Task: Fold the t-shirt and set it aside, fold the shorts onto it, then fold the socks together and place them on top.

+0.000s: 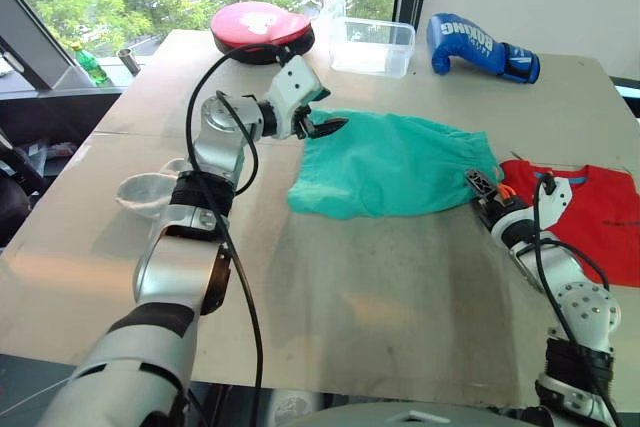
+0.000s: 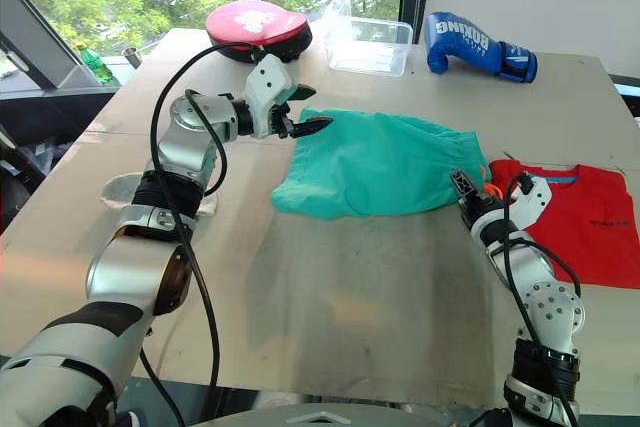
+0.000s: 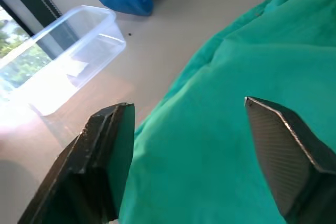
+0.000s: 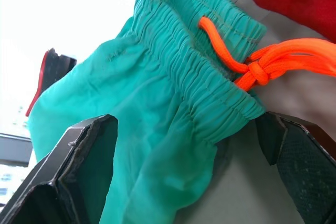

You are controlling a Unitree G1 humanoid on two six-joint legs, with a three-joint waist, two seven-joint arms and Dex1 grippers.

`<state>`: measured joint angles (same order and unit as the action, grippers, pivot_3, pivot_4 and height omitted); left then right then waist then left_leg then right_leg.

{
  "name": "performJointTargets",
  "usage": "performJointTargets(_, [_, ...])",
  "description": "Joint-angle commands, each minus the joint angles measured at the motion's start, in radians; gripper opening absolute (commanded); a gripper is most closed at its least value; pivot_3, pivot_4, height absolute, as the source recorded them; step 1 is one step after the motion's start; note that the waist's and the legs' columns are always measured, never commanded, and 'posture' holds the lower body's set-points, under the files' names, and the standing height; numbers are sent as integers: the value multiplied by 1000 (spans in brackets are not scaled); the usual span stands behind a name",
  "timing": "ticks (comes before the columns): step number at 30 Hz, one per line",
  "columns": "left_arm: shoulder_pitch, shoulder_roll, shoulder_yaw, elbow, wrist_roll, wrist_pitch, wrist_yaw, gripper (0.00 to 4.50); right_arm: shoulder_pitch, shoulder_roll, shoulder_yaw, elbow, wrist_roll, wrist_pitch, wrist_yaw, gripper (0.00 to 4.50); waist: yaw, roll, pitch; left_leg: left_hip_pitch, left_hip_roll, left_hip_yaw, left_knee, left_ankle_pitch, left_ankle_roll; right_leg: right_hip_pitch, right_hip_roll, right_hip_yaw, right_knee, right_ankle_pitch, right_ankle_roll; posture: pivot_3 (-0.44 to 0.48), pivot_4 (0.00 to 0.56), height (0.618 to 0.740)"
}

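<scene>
The shorts [image 1: 395, 165] lie flat mid-counter [image 1: 400, 287], the t-shirt [image 1: 590, 212] beside them on the right. Left pincer [image 1: 330, 127] open over their far-left corner; right pincer [image 4: 184, 156] open at the waistband.

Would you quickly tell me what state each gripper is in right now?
Left gripper: open, at the far corner of the shorts, holding nothing.
Right gripper: open, fingers either side of the waistband, not yet closed.
</scene>
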<state>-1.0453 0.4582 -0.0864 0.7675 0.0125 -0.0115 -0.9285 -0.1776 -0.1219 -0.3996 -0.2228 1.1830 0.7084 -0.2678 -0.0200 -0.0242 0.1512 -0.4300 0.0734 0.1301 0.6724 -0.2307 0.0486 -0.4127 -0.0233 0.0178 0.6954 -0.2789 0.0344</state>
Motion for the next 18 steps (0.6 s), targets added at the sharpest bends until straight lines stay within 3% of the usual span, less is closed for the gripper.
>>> performJointTargets(1, [-52,33,43,-9,-25,-41,7,3316,-2,20,22,19,-50,-25,-6,4500,-2,0,0,0,0,0,0,0,0,0,0,0,0,0,0,0,150,735])
performJointTargets(7, [21,81,42,-267,-166,92,-235,3316,-40,39,90,65,-240,-118,17,4500,-8,0,0,0,0,0,1,1,-1,0,0,0,0,0,0,0,150,735])
performJointTargets(9, [69,112,27,-383,-208,177,-304,3353,-57,39,111,76,-290,-142,32,3896,-14,0,-1,0,0,0,1,2,-4,0,0,0,0,0,0,0,150,735])
performJointTargets(11, [113,142,17,-483,-235,250,-341,3353,-75,46,129,93,-338,-164,41,3016,-24,0,-1,0,0,0,0,2,-4,0,0,1,0,0,0,0,150,735])
performJointTargets(17, [171,176,16,-611,-262,362,-334,3353,-99,46,185,121,-492,-210,65,65,-21,0,0,0,1,-1,0,3,-5,0,1,0,1,0,0,0,150,735])
performJointTargets(18, [178,178,16,-620,-263,370,-330,3353,-102,46,188,119,-510,-220,71,23,-20,0,0,0,0,-1,0,3,-5,0,0,0,1,0,0,0,150,735])
